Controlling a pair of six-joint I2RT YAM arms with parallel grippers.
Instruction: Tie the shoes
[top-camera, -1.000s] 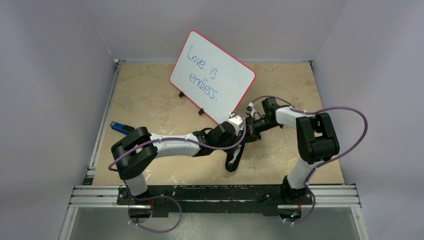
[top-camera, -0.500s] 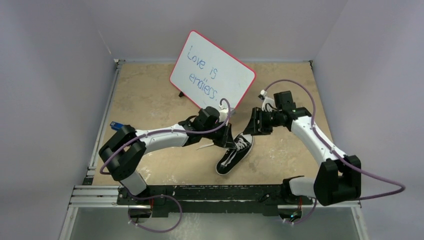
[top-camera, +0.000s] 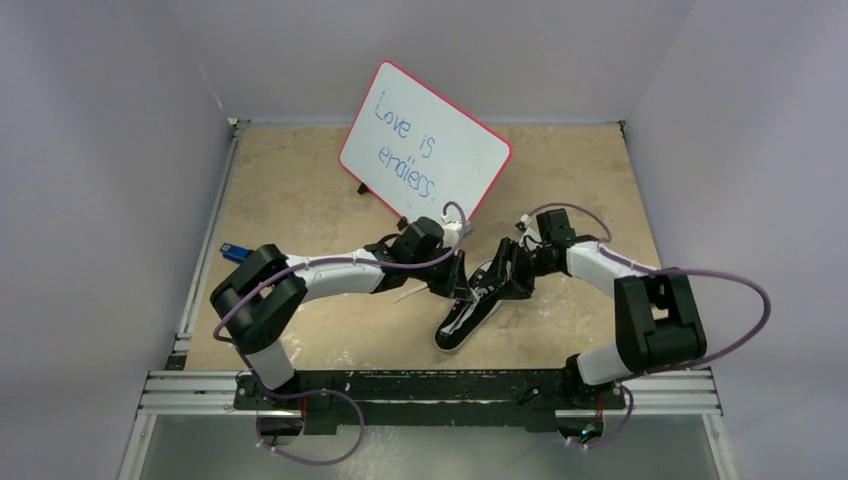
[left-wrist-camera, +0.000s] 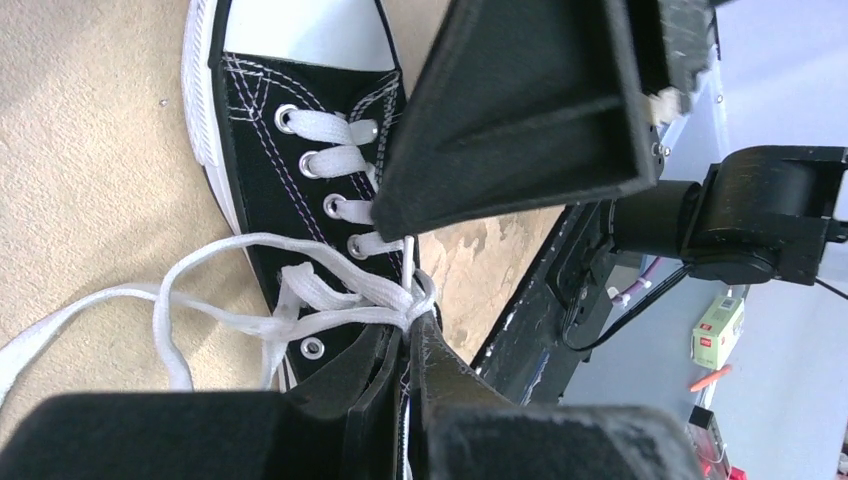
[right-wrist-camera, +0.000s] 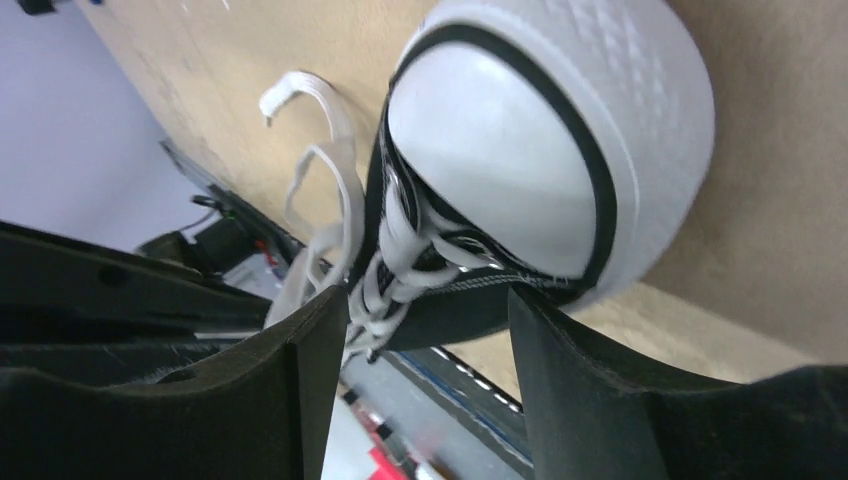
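Sneaker (top-camera: 465, 322) flat on table (top-camera: 300, 200). Left gripper (left-wrist-camera: 408, 335): clamps white laces (left-wrist-camera: 300, 300) at their crossing. Right gripper (right-wrist-camera: 425, 300): released, straddles laced upper behind toe cap (right-wrist-camera: 500, 130)

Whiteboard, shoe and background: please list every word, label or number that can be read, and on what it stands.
"Love is endless." in blue handwriting on the red-framed whiteboard.
Shoe: no brand, word or number shows.
Small pale box in the left wrist background: its label is too small to read.
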